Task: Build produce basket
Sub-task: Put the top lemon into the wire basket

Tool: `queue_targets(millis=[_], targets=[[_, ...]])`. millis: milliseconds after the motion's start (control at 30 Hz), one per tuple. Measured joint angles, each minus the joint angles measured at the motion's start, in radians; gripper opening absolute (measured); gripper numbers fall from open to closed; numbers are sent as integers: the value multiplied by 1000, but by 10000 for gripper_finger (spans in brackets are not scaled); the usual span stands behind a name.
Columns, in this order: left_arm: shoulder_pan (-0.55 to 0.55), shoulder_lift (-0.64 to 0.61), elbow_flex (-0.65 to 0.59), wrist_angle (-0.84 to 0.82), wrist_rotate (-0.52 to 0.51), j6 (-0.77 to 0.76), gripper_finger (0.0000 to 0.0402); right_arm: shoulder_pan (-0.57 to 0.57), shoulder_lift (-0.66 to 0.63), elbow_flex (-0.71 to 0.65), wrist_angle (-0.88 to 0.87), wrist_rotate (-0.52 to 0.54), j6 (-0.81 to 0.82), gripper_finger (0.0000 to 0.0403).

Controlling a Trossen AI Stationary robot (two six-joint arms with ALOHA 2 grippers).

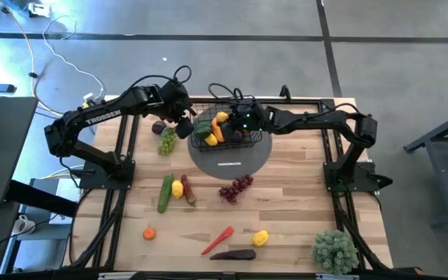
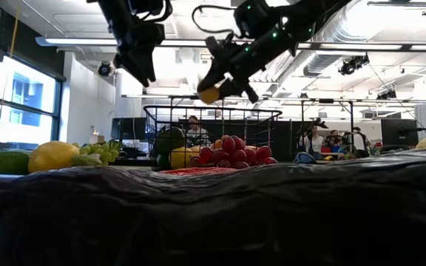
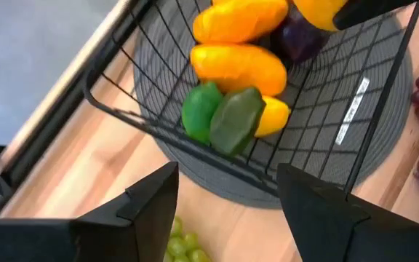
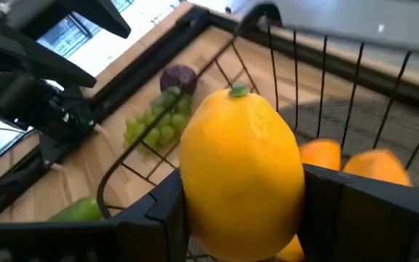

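The black wire basket (image 1: 243,142) stands on the grey round mat (image 1: 228,159) and holds yellow, orange, green and purple produce (image 3: 238,69). My right gripper (image 1: 230,121) hovers over the basket's left part, shut on a yellow lemon (image 4: 242,167); the low view shows the lemon (image 2: 210,93) above the basket rim (image 2: 213,108). My left gripper (image 3: 228,182) is open and empty. It hangs just outside the basket's left side (image 3: 122,109), above the green grapes (image 1: 166,141). My right gripper pinches the lemon, one finger (image 4: 167,211) on each side. The lemon's green stem nub (image 4: 237,90) points away from the wrist. The fingers slant down from the table's right, and the lemon is lifted clear above the basket.
Loose produce lies on the wooden table: a purple piece (image 1: 158,127), cucumber (image 1: 165,193), lemon (image 1: 178,188), dark red grapes (image 1: 236,187), a small orange piece (image 1: 148,232), red chilli (image 1: 218,239), eggplant (image 1: 234,254), another lemon (image 1: 260,238). A potted plant (image 1: 334,250) stands at the near right corner.
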State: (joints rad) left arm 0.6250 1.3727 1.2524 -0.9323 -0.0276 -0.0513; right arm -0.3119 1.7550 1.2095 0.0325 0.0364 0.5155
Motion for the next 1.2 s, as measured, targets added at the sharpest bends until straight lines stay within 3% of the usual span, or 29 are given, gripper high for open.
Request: queue_targets(millis=[400,767,1200], targets=[[-4,-4,-83,-3,20,-51,223,-11,73,0,5,-78,111,156],[-96,-7,-95,-52,53,-77,223,-22,112,0,5,-143,188,157],[-197,-7,-95,-95,50,-87,223,-22,112,0,18,-170,203,238]])
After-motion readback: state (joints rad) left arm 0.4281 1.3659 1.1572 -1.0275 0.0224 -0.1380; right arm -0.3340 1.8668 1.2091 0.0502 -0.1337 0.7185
